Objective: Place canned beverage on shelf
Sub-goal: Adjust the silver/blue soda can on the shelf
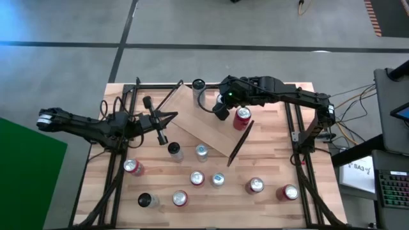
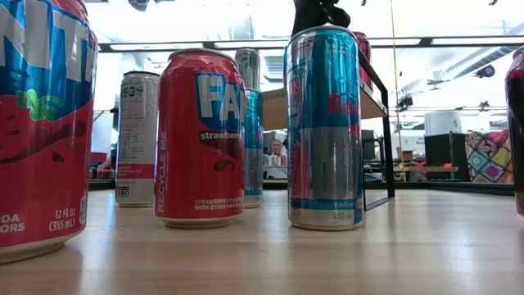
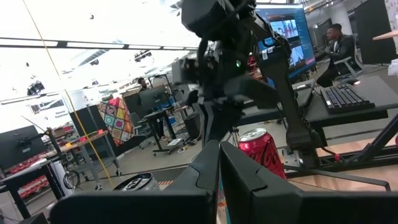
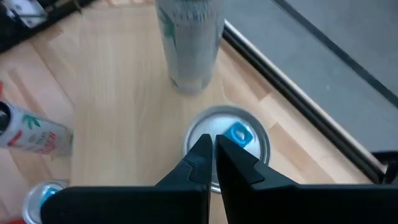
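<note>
grey floor point(image 1: 255, 25), desks with monitors point(image 3: 289, 31), bright ceiling lights.

Nine cans point(image 1: 197, 178) stand on the tabletop point(image 1: 268, 160). At least two more stand on the one shelf point(image 1: 204, 131). There are two robot arms point(image 1: 287, 94).

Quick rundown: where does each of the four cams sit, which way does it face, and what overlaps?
High: overhead, straight down on the light-wood plank shelf; both arms show.
Low: table height, facing across past the red strawberry soda can; right gripper visible at the top edge.
Left wrist: on the left arm, past the shut left gripper toward the right arm.
Right wrist: above a silver blue-tabbed can top, right gripper shut.
Shared: high and left wrist both show the red-topped can on the shelf.
</note>
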Action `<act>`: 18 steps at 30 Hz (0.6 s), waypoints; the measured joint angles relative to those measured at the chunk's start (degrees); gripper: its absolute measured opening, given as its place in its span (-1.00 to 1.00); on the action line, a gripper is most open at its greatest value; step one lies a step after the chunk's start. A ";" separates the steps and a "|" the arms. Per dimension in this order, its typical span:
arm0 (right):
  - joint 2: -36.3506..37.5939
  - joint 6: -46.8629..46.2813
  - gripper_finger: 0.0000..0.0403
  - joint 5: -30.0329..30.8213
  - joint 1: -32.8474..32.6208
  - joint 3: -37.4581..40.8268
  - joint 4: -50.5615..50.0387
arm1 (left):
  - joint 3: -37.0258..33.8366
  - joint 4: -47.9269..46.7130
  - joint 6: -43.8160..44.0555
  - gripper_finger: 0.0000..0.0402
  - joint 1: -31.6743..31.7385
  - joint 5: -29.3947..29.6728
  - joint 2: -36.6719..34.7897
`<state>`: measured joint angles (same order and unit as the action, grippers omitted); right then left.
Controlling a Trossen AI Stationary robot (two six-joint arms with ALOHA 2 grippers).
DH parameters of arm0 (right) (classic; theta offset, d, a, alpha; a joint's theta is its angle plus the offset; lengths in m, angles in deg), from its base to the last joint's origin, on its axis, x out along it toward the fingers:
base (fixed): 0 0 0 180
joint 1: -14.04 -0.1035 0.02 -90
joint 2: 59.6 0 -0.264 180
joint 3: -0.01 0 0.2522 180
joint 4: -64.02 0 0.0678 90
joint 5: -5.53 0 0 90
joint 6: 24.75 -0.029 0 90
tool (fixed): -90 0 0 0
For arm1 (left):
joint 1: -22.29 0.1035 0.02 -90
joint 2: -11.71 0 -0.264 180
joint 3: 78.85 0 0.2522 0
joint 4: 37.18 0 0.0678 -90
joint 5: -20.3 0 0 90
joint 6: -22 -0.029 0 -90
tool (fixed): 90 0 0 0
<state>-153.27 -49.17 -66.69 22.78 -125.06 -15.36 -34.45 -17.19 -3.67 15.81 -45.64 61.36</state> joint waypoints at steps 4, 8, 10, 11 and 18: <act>0.02 1.86 -0.94 2.40 0.07 -1.22 2.03 | 0.00 0.00 0.00 -1.00 0.00 0.00 0.00; -0.23 2.54 -0.94 2.89 1.03 -1.03 2.20 | 0.00 0.00 0.00 -1.00 0.00 0.00 0.00; -0.25 2.54 -0.94 3.02 1.45 -0.57 2.24 | 0.00 0.02 0.00 -1.00 0.00 0.00 0.00; -0.37 2.54 -0.94 3.10 1.47 -0.35 2.29 | 0.00 0.00 0.00 -1.00 0.00 0.00 0.00; -0.55 2.16 -0.94 3.08 1.38 0.00 -0.13 | 0.00 0.00 0.02 -1.00 0.00 0.00 0.00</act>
<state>-153.81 -47.01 -63.61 24.17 -125.06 -15.50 -34.45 -17.19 -3.65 15.81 -45.65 61.36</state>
